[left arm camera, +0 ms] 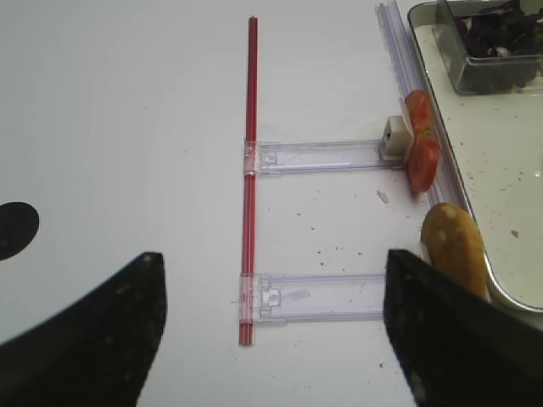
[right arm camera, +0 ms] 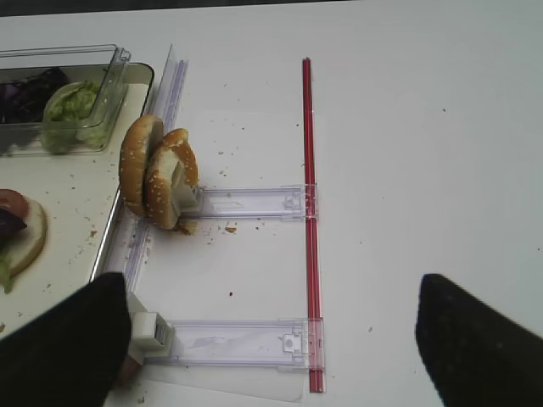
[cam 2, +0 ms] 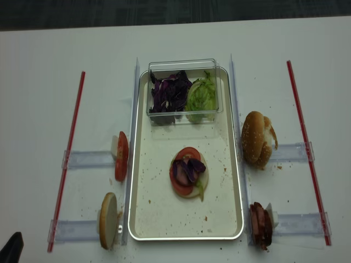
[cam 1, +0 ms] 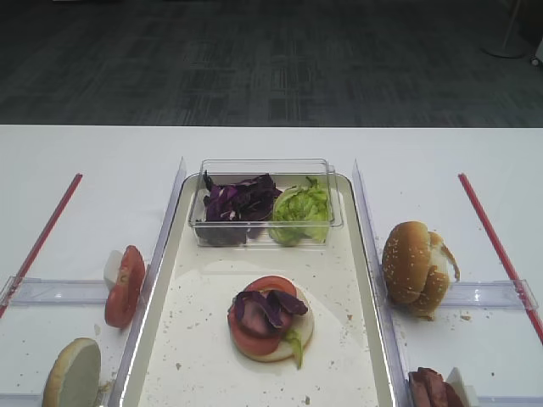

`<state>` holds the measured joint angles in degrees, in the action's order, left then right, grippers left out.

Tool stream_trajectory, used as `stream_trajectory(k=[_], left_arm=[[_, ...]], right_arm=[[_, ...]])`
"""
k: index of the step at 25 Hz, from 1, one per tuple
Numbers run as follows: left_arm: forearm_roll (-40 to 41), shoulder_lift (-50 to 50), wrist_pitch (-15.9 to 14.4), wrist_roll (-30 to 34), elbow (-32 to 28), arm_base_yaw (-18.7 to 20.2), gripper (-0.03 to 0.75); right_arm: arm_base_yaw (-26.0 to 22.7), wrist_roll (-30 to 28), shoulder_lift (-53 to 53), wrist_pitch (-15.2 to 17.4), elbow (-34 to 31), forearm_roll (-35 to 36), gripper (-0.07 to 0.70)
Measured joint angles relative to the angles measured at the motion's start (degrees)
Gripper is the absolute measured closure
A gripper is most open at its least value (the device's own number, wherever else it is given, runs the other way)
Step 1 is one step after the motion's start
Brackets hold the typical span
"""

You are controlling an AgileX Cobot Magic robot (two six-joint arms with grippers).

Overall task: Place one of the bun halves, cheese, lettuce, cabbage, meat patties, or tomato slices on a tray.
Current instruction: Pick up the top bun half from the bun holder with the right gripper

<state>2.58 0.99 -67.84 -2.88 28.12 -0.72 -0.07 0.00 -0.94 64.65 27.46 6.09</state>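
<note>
Right claw (right arm camera: 271, 339) wide open, empty; stack on tray (cam 1: 356, 280) lacks meat (cam 2: 261, 224) and bun top (cam 1: 407, 264).

Clear plastic tub (cam 1: 265, 170) at far end; red strips (cam 2: 68, 158) (cam 2: 307, 148) flanking; clear rails (right arm camera: 254, 203) across white table (cam 1: 85, 153).

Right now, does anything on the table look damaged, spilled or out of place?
Yes. One of the seeded buns standing right of the tray has a torn white patch on its crust. Crumbs are scattered over the tray and beside those buns. In the stack on the tray, a lettuce piece hangs past the bun edge.
</note>
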Motion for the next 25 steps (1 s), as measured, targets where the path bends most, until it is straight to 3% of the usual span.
stream_trajectory(k=[8, 25], left_arm=[[-0.1, 0.0, 0.0, 0.0, 0.0, 0.0, 0.223], [-0.1, 0.0, 0.0, 0.0, 0.0, 0.0, 0.223]], right_arm=[[0.0, -0.3, 5.3, 0.2, 0.0, -0.2, -0.049], [0.0, 0.0, 48.4, -1.6, 0.0, -1.0, -0.039]])
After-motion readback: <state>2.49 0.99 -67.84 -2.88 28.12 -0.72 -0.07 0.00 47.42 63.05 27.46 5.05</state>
